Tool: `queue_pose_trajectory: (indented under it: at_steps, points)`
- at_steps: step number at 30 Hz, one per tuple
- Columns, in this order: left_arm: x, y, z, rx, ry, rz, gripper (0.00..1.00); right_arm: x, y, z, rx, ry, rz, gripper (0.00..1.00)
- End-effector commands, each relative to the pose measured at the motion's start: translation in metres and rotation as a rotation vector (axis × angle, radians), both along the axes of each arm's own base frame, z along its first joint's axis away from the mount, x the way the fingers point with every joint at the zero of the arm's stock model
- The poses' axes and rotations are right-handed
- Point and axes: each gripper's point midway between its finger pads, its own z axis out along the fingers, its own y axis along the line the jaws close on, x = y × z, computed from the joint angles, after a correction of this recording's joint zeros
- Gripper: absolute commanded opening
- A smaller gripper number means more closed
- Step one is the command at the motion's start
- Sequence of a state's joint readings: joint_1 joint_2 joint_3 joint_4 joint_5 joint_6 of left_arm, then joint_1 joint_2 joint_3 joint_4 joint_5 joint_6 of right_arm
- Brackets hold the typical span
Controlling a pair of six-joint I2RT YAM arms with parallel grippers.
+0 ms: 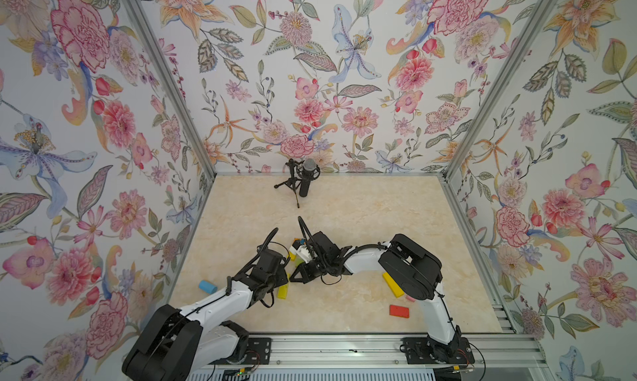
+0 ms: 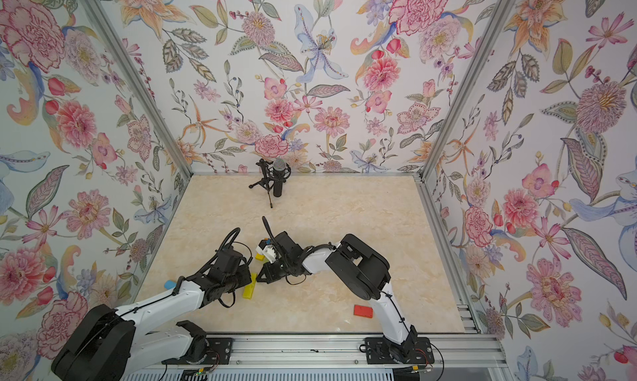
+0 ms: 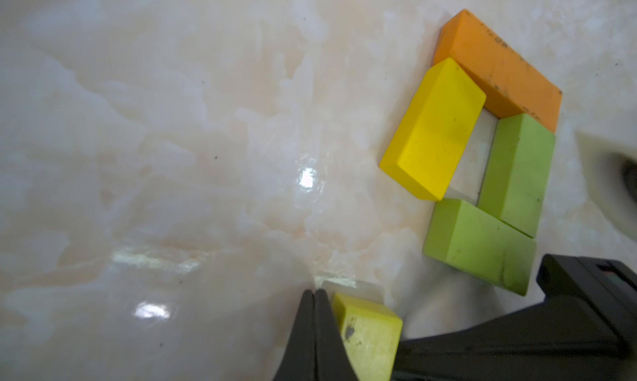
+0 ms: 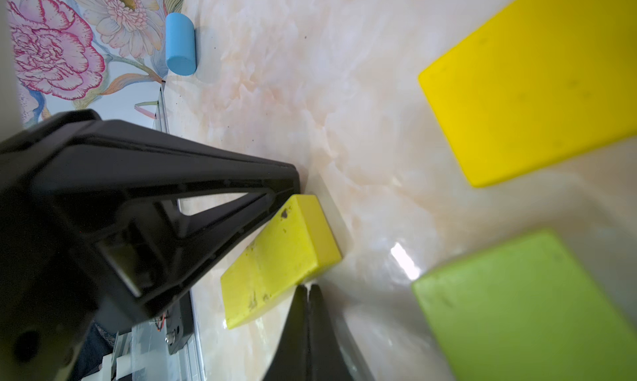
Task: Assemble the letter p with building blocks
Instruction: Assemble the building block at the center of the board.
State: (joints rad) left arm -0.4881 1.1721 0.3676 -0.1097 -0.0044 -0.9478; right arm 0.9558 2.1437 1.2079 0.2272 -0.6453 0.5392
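- The left gripper (image 3: 314, 295) is pinched fully closed with nothing between its jaws. Its tip stands against one long side of the scuffed lemon-yellow rectangular block (image 3: 367, 334), which lies flat on the marbled cream surface (image 3: 172, 155).
- The right gripper (image 4: 307, 289) is also closed tight and empty. Its tip is at the opposite long side of that same block, touching or just beside it; I cannot tell which.
- With the bar between two closed tips, this looks like nudging. Closed tips serve as pushers to slide and square a flat piece, not to lift it.
- Near the bar lies a closed ring of four pieces, their ends touching around a small bare square:
  - a flat orange rectangular block (image 3: 499, 69)
  - a bright yellow rectangular block (image 3: 431, 131)
  - one lime green rectangular block (image 3: 517, 172)
  - a second lime green block (image 3: 479, 245)
- That ring reads as the bowl of the p.
- The lemon-yellow block is apart from the ring and angled to it. As the likely stem, it probably needs sliding up to meet the ring.
- Spare pieces lie well apart from the ring:
  - a flat red block (image 1: 399, 310)
  - a longer yellow bar (image 1: 393, 284) beside the right arm
  - a pale blue cylinder (image 1: 206, 287)
- A push carried too far could knock the ring open.
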Motion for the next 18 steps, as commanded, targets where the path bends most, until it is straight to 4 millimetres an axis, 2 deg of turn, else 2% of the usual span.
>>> queue_pose_trajectory:
  at_steps: [1, 6, 10, 13, 16, 18]
  points:
    - [-0.008, 0.008, -0.011, 0.042, 0.058, -0.008, 0.00, 0.006, 0.007, 0.001, 0.004, -0.018, -0.007, 0.00]
    - [-0.005, 0.015, -0.008, 0.041, 0.059, 0.012, 0.00, 0.005, 0.004, 0.002, -0.009, -0.025, -0.006, 0.00]
    - [-0.011, 0.028, 0.008, 0.060, 0.034, 0.068, 0.00, 0.001, -0.007, 0.004, -0.030, -0.051, -0.009, 0.00]
    - [-0.022, 0.033, 0.013, 0.045, 0.039, 0.090, 0.00, -0.001, -0.015, 0.008, -0.038, -0.073, -0.011, 0.00]
    - [-0.036, 0.035, 0.008, 0.039, 0.076, 0.087, 0.00, -0.001, -0.021, 0.013, -0.028, -0.085, -0.011, 0.00]
    - [-0.042, 0.031, 0.008, 0.033, 0.090, 0.066, 0.00, -0.002, -0.023, 0.015, -0.022, -0.088, -0.004, 0.00]
